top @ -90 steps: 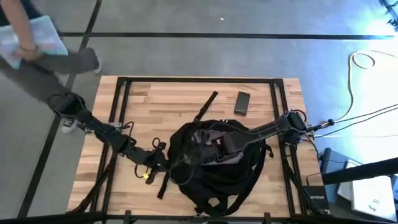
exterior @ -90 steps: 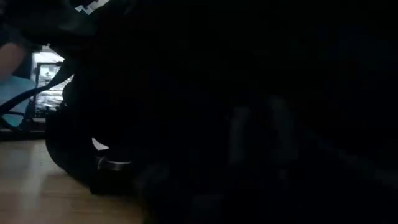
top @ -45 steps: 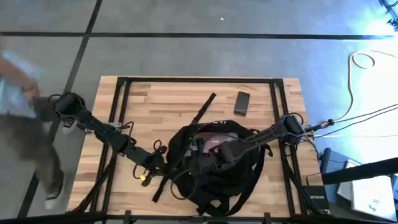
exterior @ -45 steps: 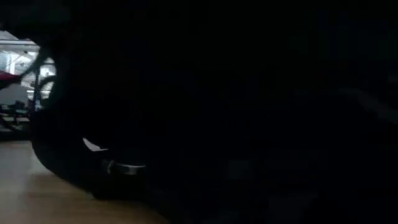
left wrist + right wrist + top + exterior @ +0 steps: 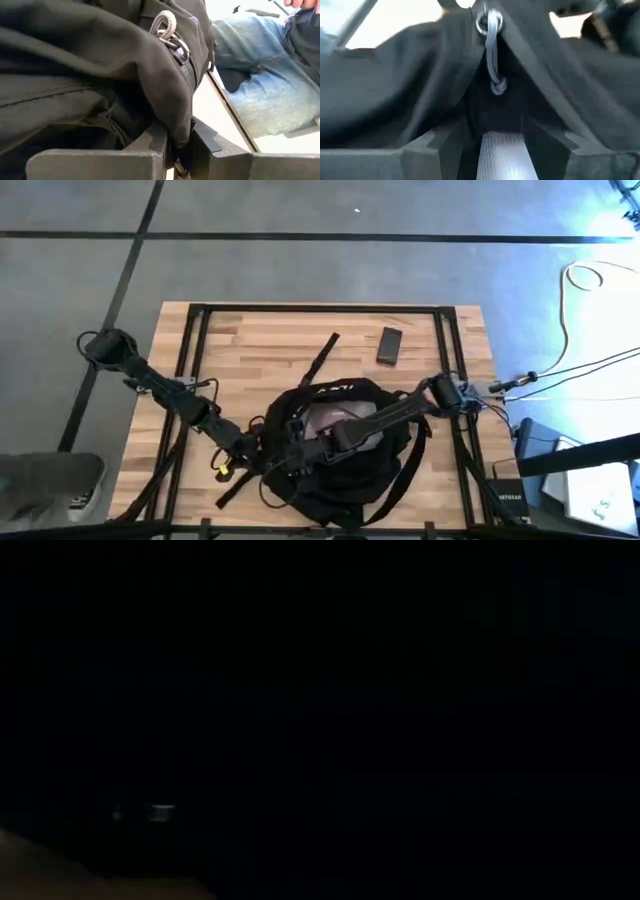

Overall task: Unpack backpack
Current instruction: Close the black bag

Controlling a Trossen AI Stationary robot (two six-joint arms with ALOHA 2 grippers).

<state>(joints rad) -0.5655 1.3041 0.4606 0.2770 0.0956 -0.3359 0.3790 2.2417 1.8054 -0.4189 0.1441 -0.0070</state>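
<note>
The black backpack [image 5: 335,445] lies open-topped on the middle of the wooden table, and it fills the low view [image 5: 400,690] with black. My left gripper [image 5: 266,457] is at the bag's left edge, shut on its fabric. My right gripper [image 5: 312,448] reaches from the right into the bag's opening. In its wrist view a silver-grey mesh-patterned thing [image 5: 504,155] sits between its fingers, under a zipper pull [image 5: 492,50]. My left gripper pinches a fold of the backpack's black fabric [image 5: 176,131] between its two fingers, just below the zipper with the grey cord pull [image 5: 164,24]. The fingers come level from the table's left. The bag rests on the table. My right gripper holds the silver-grey thing's end [image 5: 502,142] between its two fingers [image 5: 547,150], inside the backpack. It reaches in from the table's right. The bag's fabric hides the rest of the thing.
A dark flat phone-like object [image 5: 389,345] lies on the table beyond the bag, with a loose black strap [image 5: 322,357] beside it. Bare wood is at the far left [image 5: 240,340]. A person in jeans [image 5: 260,75] shows beyond the table in the left wrist view.
My right gripper has gone toward the table's left, deeper into the backpack. The bag has shifted a little toward the near left and now blocks the low view wholly. A person at the far left has moved toward the near left corner of the high view, where a leg still shows.
</note>
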